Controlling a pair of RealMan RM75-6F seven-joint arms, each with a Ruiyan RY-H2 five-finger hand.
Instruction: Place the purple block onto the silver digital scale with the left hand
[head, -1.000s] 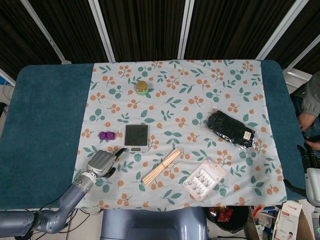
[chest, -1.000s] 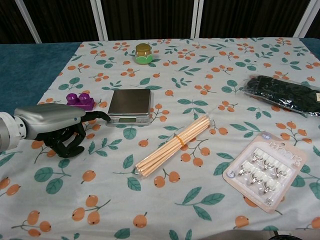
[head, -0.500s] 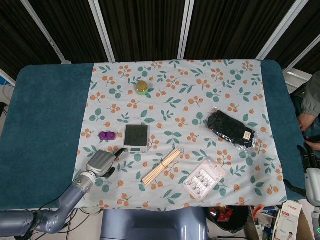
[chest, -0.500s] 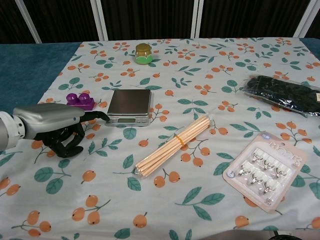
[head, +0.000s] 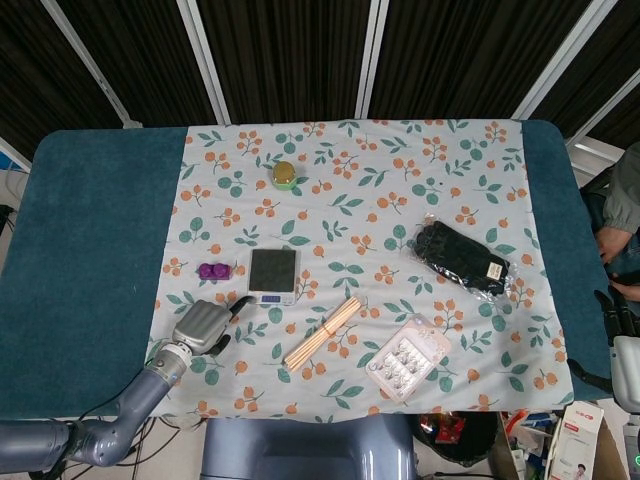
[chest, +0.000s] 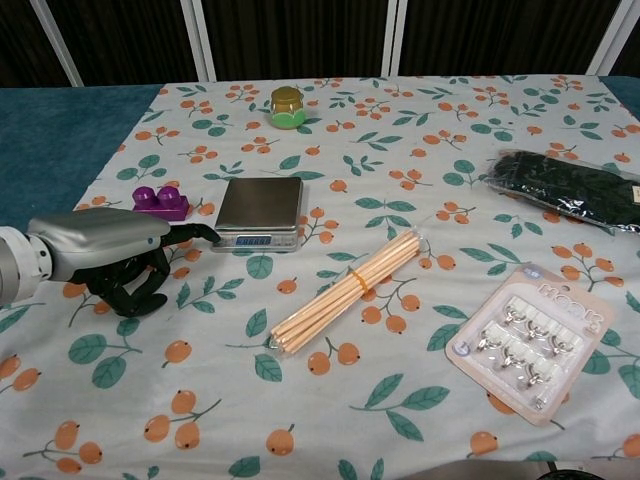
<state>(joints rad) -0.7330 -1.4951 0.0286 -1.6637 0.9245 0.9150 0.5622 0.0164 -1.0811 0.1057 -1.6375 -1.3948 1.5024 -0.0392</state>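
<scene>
The purple block (head: 211, 271) (chest: 162, 202) lies on the floral cloth just left of the silver digital scale (head: 273, 270) (chest: 260, 205), apart from it. My left hand (head: 203, 325) (chest: 110, 250) sits low on the cloth in front of the block. One finger stretches out to the scale's front left edge and the others curl under; it holds nothing. The scale's display glows blue. My right hand (head: 620, 335) shows only at the far right edge of the head view, off the table, with its fingers apart and nothing in it.
A small yellow-green jar (head: 284, 175) (chest: 287, 106) stands at the back. A bundle of wooden sticks (head: 323, 333) (chest: 350, 290) lies right of the scale. Further right are a black packet (head: 462, 257) (chest: 570, 188) and a pack of small metal hooks.
The scale's display has lit up blue. My left hand has barely moved, and the purple block stays put.
</scene>
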